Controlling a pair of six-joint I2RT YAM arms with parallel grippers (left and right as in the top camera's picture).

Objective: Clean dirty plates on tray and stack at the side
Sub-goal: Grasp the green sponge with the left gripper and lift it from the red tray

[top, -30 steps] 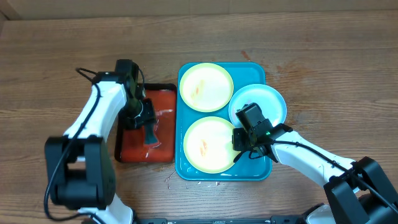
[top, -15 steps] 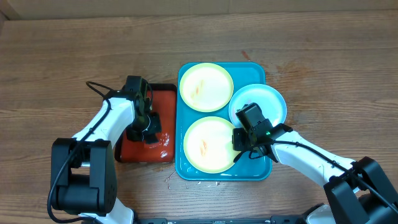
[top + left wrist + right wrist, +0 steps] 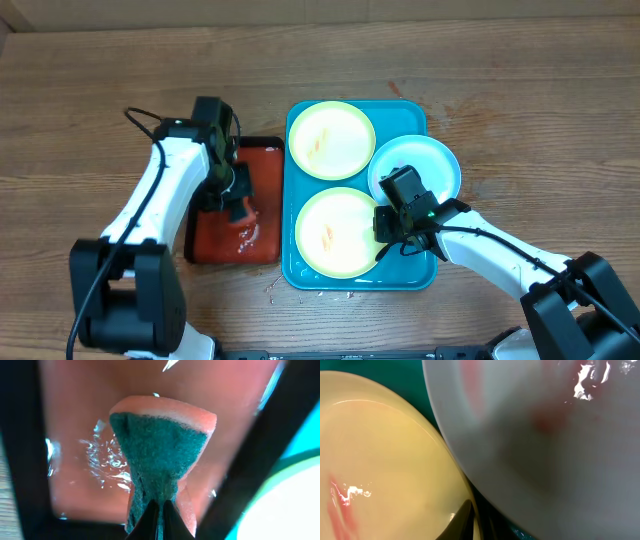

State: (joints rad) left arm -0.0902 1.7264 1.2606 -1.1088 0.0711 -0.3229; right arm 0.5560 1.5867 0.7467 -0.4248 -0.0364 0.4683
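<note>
Left gripper (image 3: 159,510) clenches the wet sponge (image 3: 160,445) above the red tray (image 3: 265,160); right gripper (image 3: 385,228) pinches the near yellow plate (image 3: 335,235) in the turquoise tray (image 3: 410,272); hard scrubbing could wrench that thin rim loose.

The right hand (image 3: 381,236) hides part of the near yellow plate (image 3: 335,232); the sponge (image 3: 160,455) is cut off below.

txt: none legible | labels/brands/nums/signs: none | views: all 3

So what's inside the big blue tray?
The far yellow-green plate, the near yellow-green plate, and a white plate overhanging the tray rim. The right gripper hides what lies beneath it.
</note>
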